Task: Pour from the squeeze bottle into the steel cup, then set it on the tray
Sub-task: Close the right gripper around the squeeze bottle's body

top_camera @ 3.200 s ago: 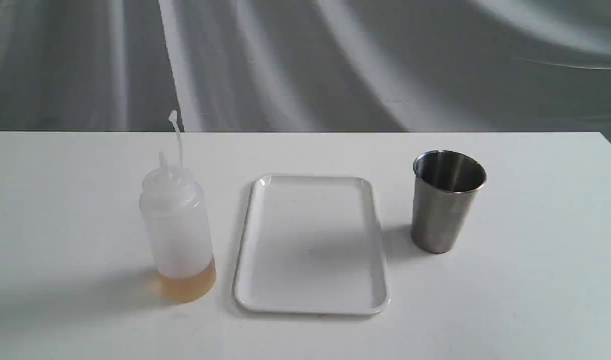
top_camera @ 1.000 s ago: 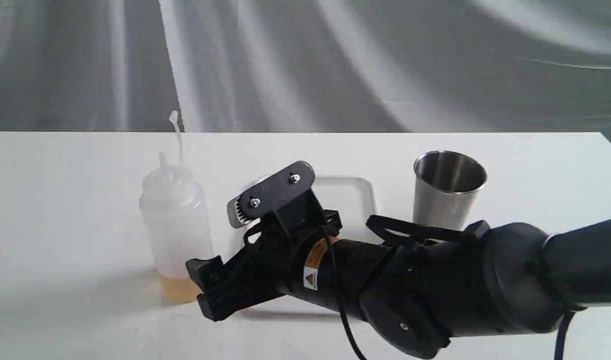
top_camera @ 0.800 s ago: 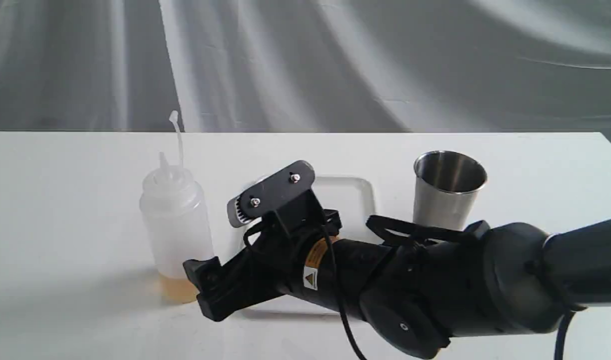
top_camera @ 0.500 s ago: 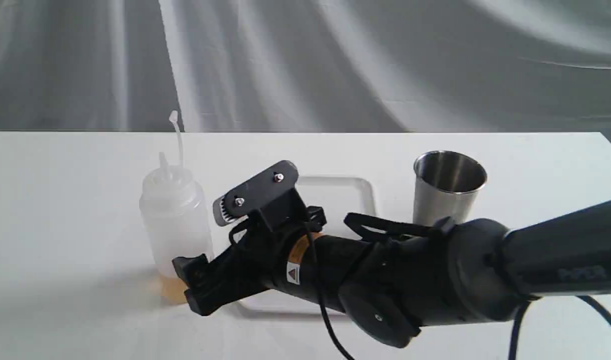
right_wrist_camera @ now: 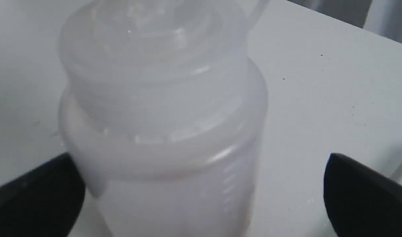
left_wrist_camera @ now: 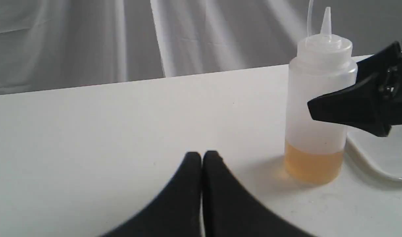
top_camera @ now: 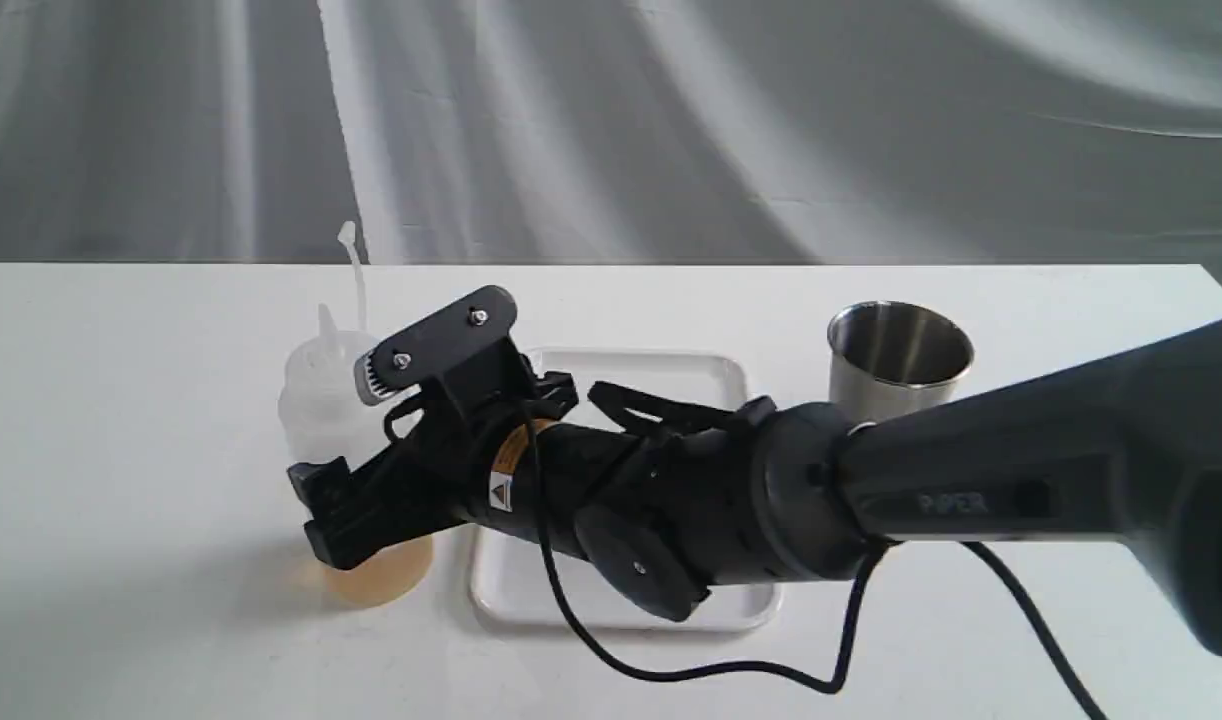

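Note:
The squeeze bottle (top_camera: 316, 400) stands upright on the table left of the tray (top_camera: 691, 375), with amber liquid (top_camera: 381, 578) at its bottom. My right gripper (top_camera: 321, 512) reaches across the tray and stands open around the bottle's body. In the right wrist view the bottle (right_wrist_camera: 161, 131) sits between the two black fingers (right_wrist_camera: 36, 197); one is at its side, the other stands apart. The steel cup (top_camera: 901, 355) stands upright right of the tray. My left gripper (left_wrist_camera: 201, 158) is shut and empty, well above the table, apart from the bottle (left_wrist_camera: 319, 108).
The right arm's black body and its cable (top_camera: 731, 672) lie over the tray and hide most of it and the cup's lower half. A grey cloth backdrop hangs behind the white table (top_camera: 121, 420). A tray corner (left_wrist_camera: 382, 158) shows in the left wrist view.
The right arm has swung left and come down. Its gripper, shut before, came in from the right and is now open around the bottle's body. Bottle, cup and tray have not moved.

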